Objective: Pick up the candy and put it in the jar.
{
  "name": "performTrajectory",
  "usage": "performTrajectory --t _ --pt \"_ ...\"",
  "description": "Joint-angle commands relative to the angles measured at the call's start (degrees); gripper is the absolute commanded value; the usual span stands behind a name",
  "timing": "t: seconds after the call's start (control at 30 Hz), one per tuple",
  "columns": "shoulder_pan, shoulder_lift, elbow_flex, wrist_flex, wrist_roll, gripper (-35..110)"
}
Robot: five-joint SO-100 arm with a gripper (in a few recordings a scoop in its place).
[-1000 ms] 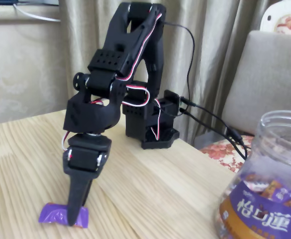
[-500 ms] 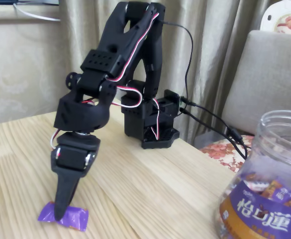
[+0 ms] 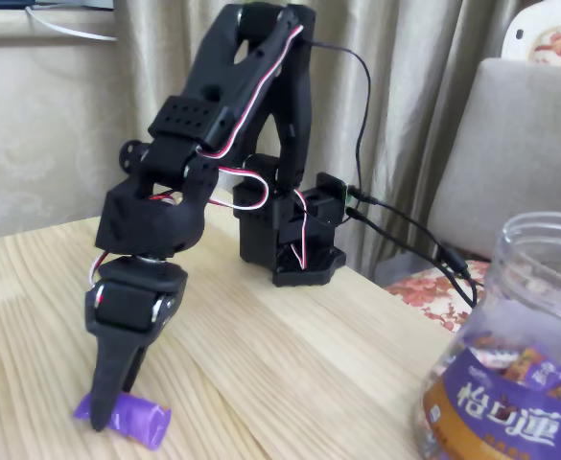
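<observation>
With the jaws of the gripper (image 3: pixel 105 407) seemingly pinched on the near-left end of the candy (image 3: pixel 127 417), which lies on the counter (image 3: pixel 290 355) well left of the jar (image 3: pixel 510 355), that thin grip could slip during lifting.

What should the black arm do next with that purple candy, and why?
Probably close the gripper on the candy and lift a little. Its tips are down at the candy's left end on the table; whether they already pinch it is unclear. The candy lies flat, and the jar stands far right, its mouth well above the table.
</observation>
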State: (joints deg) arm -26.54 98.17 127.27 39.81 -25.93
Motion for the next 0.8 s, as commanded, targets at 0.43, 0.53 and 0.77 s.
performTrajectory --t 0.43,0.53,0.77 --pt "1.2 -0.7 -5.0 1.8 -0.4 21" --pt "1.6 0.4 -4.3 1.8 -1.0 32" --pt "2.0 4.0 -4.7 5.3 -0.9 33"
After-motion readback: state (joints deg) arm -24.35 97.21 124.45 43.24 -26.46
